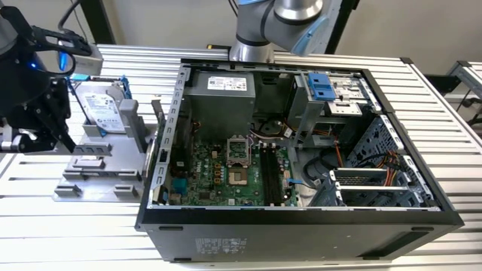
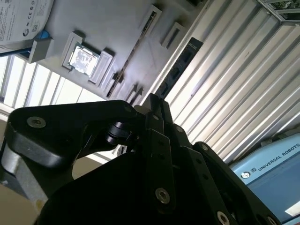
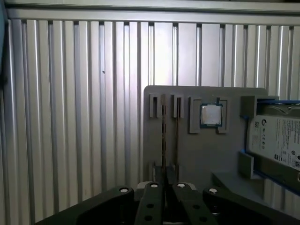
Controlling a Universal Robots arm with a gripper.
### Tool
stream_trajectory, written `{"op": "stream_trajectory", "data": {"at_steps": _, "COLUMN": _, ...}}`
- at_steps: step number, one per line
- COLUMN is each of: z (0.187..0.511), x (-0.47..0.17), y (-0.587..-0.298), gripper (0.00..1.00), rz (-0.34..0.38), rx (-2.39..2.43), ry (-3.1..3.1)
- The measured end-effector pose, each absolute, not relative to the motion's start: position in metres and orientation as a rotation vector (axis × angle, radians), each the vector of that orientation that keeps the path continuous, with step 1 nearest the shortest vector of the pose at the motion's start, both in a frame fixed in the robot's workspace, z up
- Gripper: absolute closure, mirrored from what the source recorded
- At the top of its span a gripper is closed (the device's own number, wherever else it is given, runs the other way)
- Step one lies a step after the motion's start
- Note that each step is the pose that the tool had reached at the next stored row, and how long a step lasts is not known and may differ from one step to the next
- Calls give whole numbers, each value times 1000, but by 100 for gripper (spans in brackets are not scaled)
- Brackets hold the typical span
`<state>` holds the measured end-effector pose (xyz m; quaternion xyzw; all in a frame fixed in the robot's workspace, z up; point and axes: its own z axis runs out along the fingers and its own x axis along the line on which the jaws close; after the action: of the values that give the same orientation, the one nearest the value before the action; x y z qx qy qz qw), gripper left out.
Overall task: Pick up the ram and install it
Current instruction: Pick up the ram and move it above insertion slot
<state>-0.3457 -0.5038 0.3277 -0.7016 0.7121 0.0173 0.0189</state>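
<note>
The pincer (image 3: 167, 174) hangs over the grey tray (image 3: 197, 154). Its jaws are drawn together, or as near as can be seen, and the ram is gripped between them. In the second wrist view its black fingers (image 2: 153, 101) come to a single point aimed at the tray (image 2: 122, 33). In the exterior view the pincer (image 1: 49, 138) sits at the exterior view's left, above the tray (image 1: 98, 172) and well apart from the open case (image 1: 301, 220).

The ram (image 3: 163, 136) is held in the jaws above the tray, and in the first wrist view it shows edge-on as a thin brownish line. Its long axis runs parallel to the ribs of the table (image 3: 70, 117). One end lies between the fingertips and the other points away from them, towards the far edge of the tray. In the second wrist view the ram (image 2: 133, 54) shows as a dark strip, slanting away from the fingertips. The pincer has the ram clamped between its fingertips.

Beside a narrow slot of the tray the CPU (image 3: 211, 115) lies flat in its square pocket. Past the CPU, the drive (image 3: 276, 140) sits in its blue bracket.
</note>
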Motion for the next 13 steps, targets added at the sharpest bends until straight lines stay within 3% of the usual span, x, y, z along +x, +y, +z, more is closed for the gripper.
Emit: {"op": "stream_trajectory", "data": {"at_steps": 13, "z": 363, "x": -346, "y": -504, "gripper": 100, "rz": 54, "rx": -2178, "ry": 2210}}
